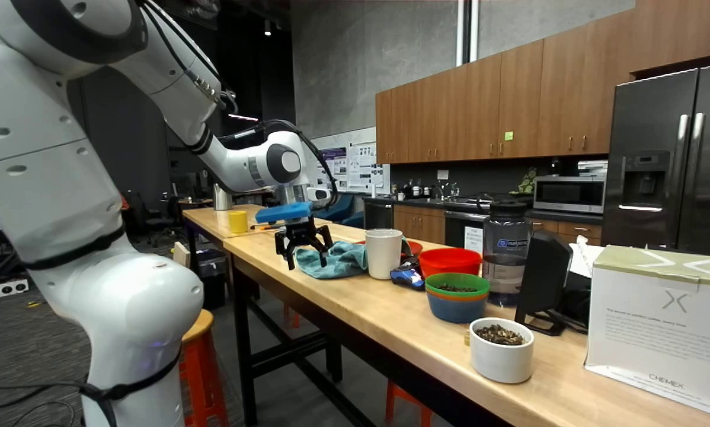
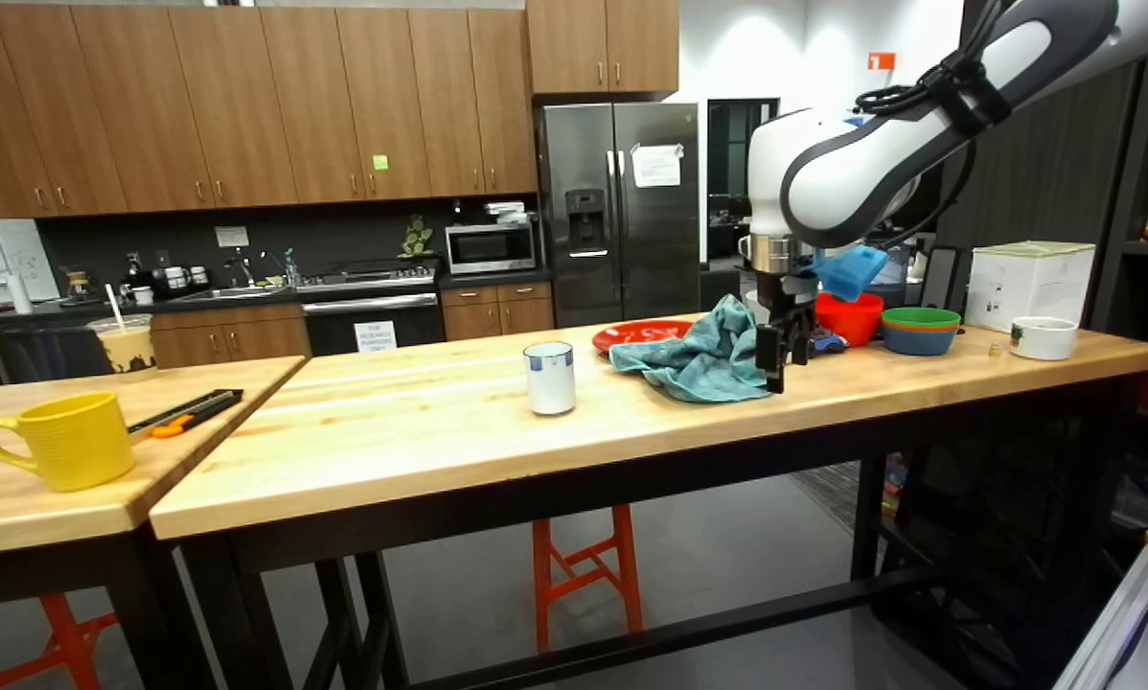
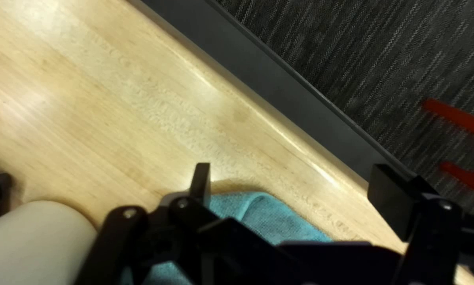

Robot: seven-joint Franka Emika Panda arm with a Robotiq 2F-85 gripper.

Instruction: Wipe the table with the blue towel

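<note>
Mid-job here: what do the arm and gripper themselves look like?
The arm is white and rounded, with grey joint caps, black bands and black cables along its outside. Towards its end sit a silver collar and a bright blue block. The gripper is black, with two angular fingers. I can make out no lettering on either.

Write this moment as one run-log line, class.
task: wipe table with towel | gripper: open, empty, near towel | towel: crumpled on table | wiping: not under way

The blue towel [image 2: 703, 359] lies crumpled on the table [image 2: 421, 422].
</note>
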